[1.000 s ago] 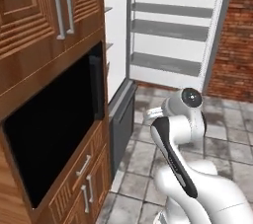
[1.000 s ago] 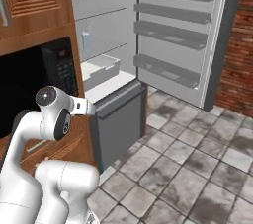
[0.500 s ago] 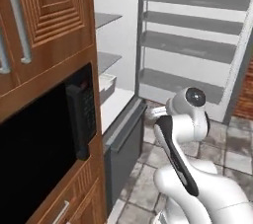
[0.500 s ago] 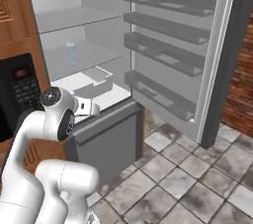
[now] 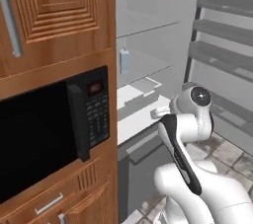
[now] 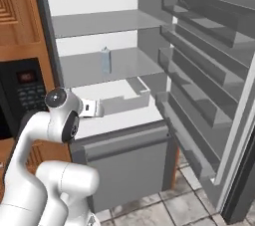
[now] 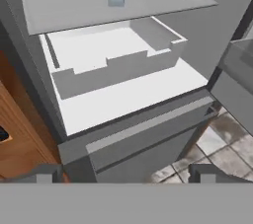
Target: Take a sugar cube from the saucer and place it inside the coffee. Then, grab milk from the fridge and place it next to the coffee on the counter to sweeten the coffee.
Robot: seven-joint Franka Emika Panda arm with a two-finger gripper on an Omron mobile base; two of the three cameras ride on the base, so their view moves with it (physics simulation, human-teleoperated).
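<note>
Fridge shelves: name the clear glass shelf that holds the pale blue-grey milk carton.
The lower glass shelf, just above the white drawer, holds the milk carton; the upper shelf is bare.

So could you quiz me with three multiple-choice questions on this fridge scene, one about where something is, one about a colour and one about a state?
1. Where does the milk stand?
A. on a glass shelf inside the fridge
B. in a door rack
C. on the floor

2. What colour is the microwave?
A. white
B. black
C. red

3. How is the fridge door?
A. shut
B. swung open
C. taken off

Answers: 1 A, the carton stands upright on a shelf above the white drawer. 2 B, its front and keypad are black. 3 B, the grey racks face the room.
</note>
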